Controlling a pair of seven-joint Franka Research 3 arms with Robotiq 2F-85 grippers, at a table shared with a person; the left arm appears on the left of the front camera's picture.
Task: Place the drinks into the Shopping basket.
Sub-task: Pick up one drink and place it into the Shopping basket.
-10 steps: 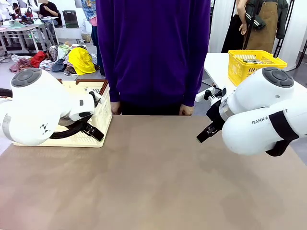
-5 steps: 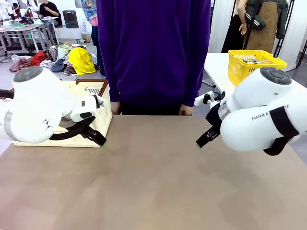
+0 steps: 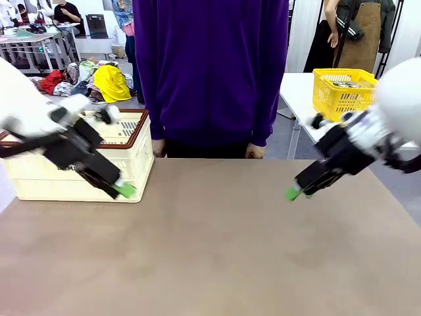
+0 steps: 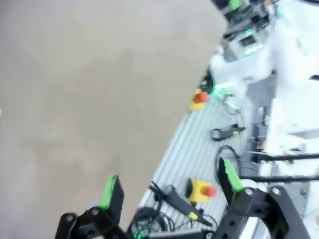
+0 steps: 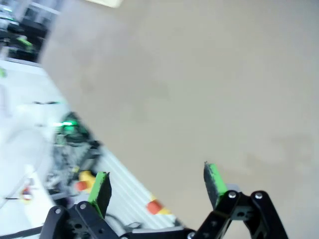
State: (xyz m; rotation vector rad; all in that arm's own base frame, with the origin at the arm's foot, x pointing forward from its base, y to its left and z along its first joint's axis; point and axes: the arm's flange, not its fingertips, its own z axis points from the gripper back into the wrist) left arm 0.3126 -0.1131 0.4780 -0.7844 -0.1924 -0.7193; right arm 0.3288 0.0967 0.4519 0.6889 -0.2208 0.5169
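the shopping basket [image 3: 46,184] stands at the far left of the table [image 3: 217,250], beside the person [image 3: 210,72]; where the drinks are i cannot tell; the left gripper [image 3: 120,190] hangs at the basket's front wall, the right gripper [image 3: 294,193] well apart over the tabletop; both are spread wide, empty; likely the opening step; next, draw both arms back.
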